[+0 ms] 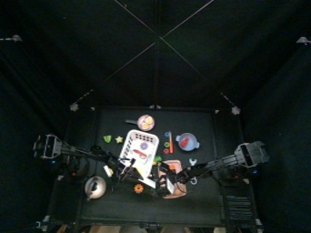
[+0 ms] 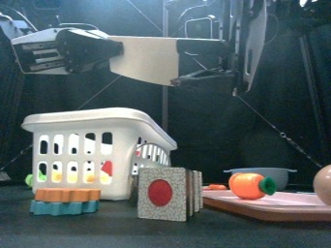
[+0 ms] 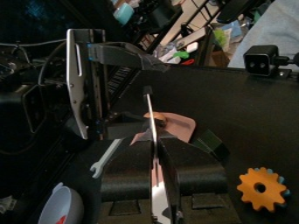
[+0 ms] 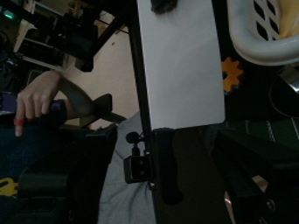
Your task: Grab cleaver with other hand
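Note:
The cleaver (image 2: 168,58) hangs high over the table, its pale broad blade level and side-on in the front view. My left gripper (image 2: 104,48) is shut on the blade's left end. In the left wrist view the blade (image 3: 149,114) runs edge-on between the left jaws. My right gripper (image 2: 243,53) is at the handle end with its jaws standing wide apart around the black handle (image 4: 162,171). The right wrist view shows the blade's (image 4: 181,61) flat face above that handle.
Below the cleaver stand a white basket (image 2: 97,140), a card block with a red dot (image 2: 162,192), an orange gear (image 2: 65,205), a bowl and a pink cutting board (image 2: 272,205) holding a carrot. A person's hand (image 4: 41,96) shows beyond the table.

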Robot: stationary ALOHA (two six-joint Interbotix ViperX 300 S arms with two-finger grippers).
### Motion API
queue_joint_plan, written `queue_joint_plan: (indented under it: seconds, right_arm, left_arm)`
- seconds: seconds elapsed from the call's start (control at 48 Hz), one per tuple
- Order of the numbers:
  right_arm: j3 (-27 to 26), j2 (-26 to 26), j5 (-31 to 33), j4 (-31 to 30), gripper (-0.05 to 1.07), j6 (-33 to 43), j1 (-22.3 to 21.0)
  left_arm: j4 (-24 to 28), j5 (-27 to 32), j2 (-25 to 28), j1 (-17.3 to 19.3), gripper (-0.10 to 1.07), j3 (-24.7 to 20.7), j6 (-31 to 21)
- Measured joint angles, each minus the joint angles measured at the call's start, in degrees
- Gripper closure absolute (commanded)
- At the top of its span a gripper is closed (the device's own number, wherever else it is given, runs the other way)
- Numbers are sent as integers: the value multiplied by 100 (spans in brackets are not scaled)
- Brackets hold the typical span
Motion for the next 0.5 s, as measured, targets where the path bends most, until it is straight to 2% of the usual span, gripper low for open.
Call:
queue_joint_plan:
  seconds: [0.375,0.5]
  right_arm:
    - [211,-809,1564,-35,-2,-62,18]
    - [325,-1116,1942,-290,-2,-70,26]
  left_arm:
    - [-18,0,-9,-9,57,0,-26]
    - [-264,0,0,18,57,0,-88]
